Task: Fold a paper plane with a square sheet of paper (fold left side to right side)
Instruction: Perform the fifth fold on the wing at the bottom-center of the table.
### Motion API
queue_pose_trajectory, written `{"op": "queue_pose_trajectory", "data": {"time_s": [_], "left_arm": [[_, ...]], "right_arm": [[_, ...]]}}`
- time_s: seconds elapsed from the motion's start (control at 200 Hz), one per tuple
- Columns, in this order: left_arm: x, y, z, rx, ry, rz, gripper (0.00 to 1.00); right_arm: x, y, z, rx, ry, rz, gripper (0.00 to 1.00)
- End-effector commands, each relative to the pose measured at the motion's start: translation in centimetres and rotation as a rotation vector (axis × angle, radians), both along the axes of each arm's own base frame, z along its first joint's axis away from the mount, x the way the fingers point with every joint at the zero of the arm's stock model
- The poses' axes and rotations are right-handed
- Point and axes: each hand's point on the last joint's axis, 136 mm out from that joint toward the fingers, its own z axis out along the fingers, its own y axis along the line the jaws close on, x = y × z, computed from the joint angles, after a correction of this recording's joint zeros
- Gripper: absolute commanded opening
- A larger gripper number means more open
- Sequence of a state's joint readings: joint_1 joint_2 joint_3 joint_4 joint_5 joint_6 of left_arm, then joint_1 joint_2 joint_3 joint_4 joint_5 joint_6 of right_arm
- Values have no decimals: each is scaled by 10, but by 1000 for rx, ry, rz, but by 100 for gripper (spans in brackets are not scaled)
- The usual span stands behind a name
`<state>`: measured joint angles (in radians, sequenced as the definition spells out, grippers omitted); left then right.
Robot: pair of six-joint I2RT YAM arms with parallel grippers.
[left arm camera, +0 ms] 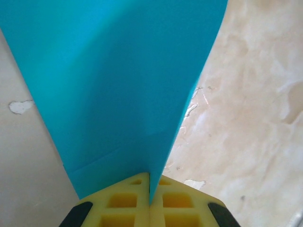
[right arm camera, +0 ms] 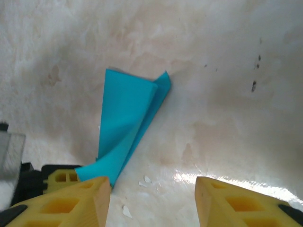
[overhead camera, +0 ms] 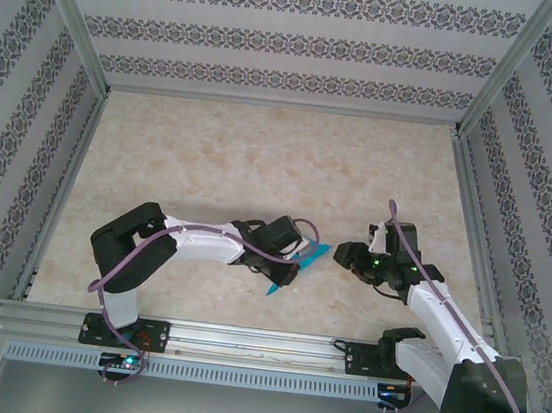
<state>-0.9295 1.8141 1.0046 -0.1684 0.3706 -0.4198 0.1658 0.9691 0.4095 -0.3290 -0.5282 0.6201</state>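
Paper plane [right arm camera: 127, 118] being pinched by left gripper [left arm camera: 150, 191], jaws pressed together on it, near table [overhead camera: 261, 164] centre. Right gripper [right arm camera: 152, 194] being held spread nearby. Fold judged as being finished; next: free edge needs grasping, aligned.

In the top view the left gripper [overhead camera: 288, 256] covers the middle of the paper plane [overhead camera: 308, 255], whose folds are too small to read. In the left wrist view the plane [left arm camera: 118, 80] runs off the top edge, so the far end is cut off, and the near end is buried between the yellow fingers [left arm camera: 124, 201]. In the right wrist view the lower end slips behind one finger [right arm camera: 71, 201] of the right gripper [right arm camera: 152, 189].
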Motion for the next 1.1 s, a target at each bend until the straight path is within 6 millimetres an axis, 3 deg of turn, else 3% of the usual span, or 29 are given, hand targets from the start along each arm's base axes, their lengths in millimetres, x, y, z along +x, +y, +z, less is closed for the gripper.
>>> {"op": "queue_pose_trajectory", "data": {"time_s": [0.0,0.23,0.25,1.094], "left_arm": [[-3,-16,14,-153,108,24,0],[7,-15,16,-286,202,118,0],[9,-16,17,-298,204,122,0],[14,-12,10,-448,306,206,0]], "right_arm": [[-2,9,2,42,-32,49,50],[2,20,5,68,-78,46,49],[-3,19,-5,61,-55,43,48],[20,59,-18,43,-85,37,37]]}}
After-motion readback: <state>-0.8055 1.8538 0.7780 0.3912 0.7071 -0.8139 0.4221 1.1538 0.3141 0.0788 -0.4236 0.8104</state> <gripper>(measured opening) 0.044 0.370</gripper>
